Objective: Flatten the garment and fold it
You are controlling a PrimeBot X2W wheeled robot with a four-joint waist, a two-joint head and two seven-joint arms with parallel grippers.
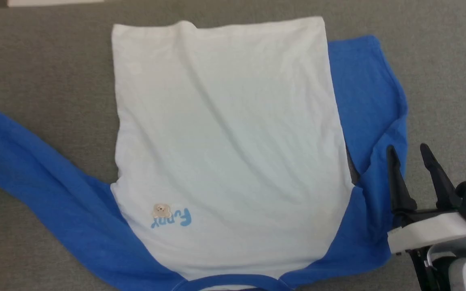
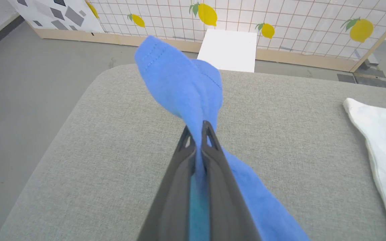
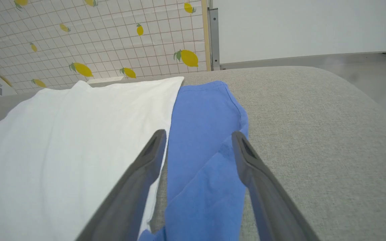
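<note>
The garment (image 1: 225, 137) lies spread on the grey cushion, white body up, its neckband at the near edge and the bear print at lower left. Its left blue sleeve (image 1: 30, 161) runs out to the left edge of the head view. In the left wrist view my left gripper (image 2: 198, 129) is shut on that sleeve (image 2: 179, 83), whose cuff end stands up past the fingertips. The right blue sleeve (image 1: 370, 101) lies folded alongside the body. My right gripper (image 1: 409, 151) hovers open over it, its fingers straddling the blue cloth (image 3: 206, 134) in the right wrist view.
The grey cushion (image 1: 443, 81) ends in rounded edges on the left (image 2: 79, 100) and right (image 3: 364, 97). Grey floor, a white box (image 2: 230, 50) and a lemon-patterned tiled panel (image 2: 280, 20) lie beyond it.
</note>
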